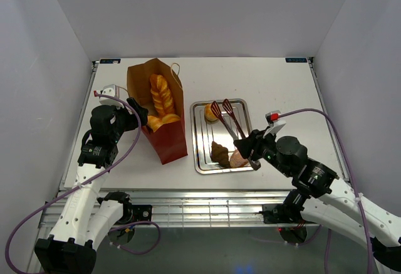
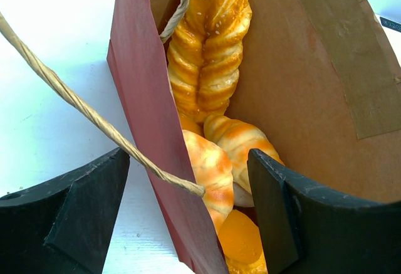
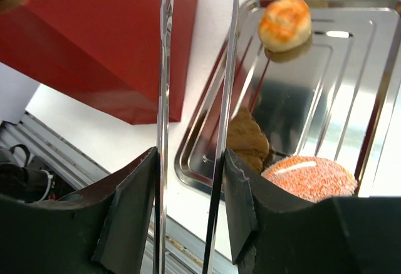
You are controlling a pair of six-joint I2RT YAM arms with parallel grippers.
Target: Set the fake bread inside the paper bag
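R gripper (image 3: 191, 180) clamps tongs (image 3: 164, 67) over tray (image 1: 203, 139), mid-counter, 3 fake bread (image 1: 220, 153) pcs there; rest in paper bag (image 1: 169, 145), left of tray. L gripper (image 2: 188, 173) gapes astride bag wall. My worry: glossy pc slips tongs, or L tips bag.

The paper bag (image 1: 168, 143) is matt red paper outside and rougher brown kraft within, with twisted fibrous cord handles (image 2: 81, 107), the fake bread (image 2: 207, 54) gleams like glossy moulded plastic, and the tray (image 3: 301, 108) and slim tongs (image 3: 164, 67) are polished, mirror-bright metal.
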